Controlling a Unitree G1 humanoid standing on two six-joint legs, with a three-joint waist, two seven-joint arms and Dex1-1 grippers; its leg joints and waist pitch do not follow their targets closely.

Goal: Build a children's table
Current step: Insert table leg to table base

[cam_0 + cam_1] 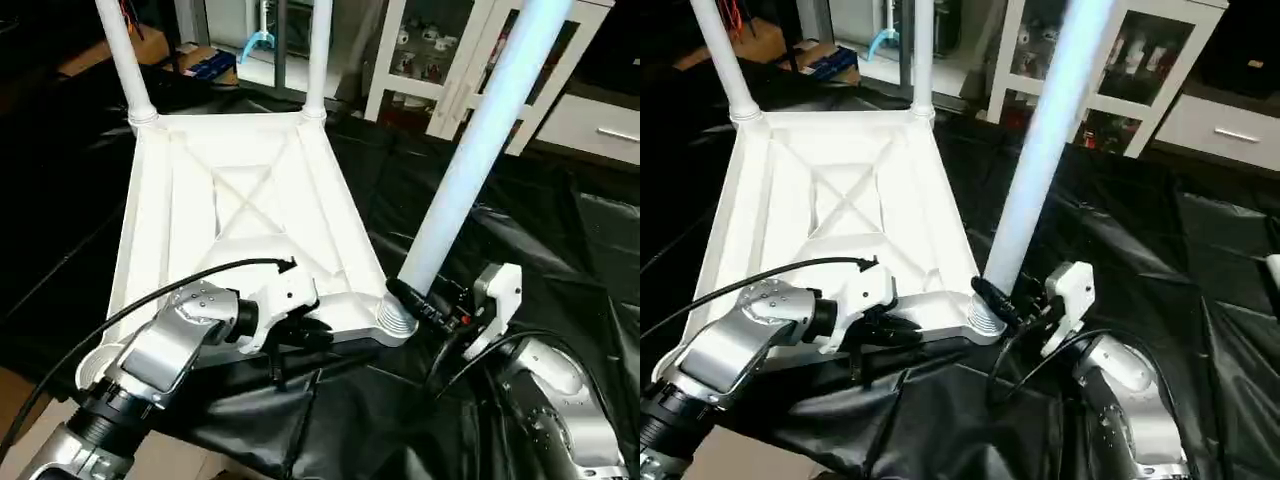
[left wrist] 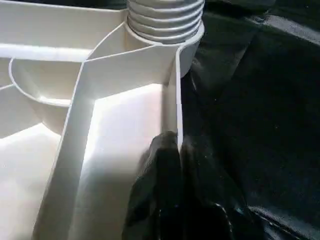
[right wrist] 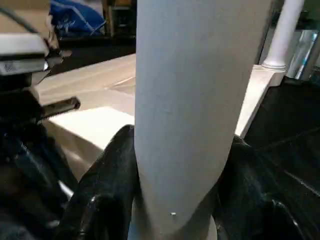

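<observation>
The white table top [image 1: 240, 200] lies upside down on a black sheet, its X ribs facing up. Two white legs [image 1: 125, 60] [image 1: 320, 55] stand in the far corner sockets. A third leg [image 1: 470, 160] rises tilted from the near right socket [image 1: 395, 322]. My right gripper [image 1: 420, 300] is shut on this leg just above the socket, and its black fingers [image 3: 107, 185] wrap both sides of the tube. My left gripper [image 1: 310, 335] is shut on the top's near rim [image 2: 176, 90], next to that socket. The near left socket [image 1: 100, 362] is partly hidden behind my left arm.
The black sheet [image 1: 560, 260] covers the work surface all round the top. A white cabinet with glass doors [image 1: 450, 60] stands at the back right. A cardboard box with a blue item [image 1: 205, 62] sits at the back left.
</observation>
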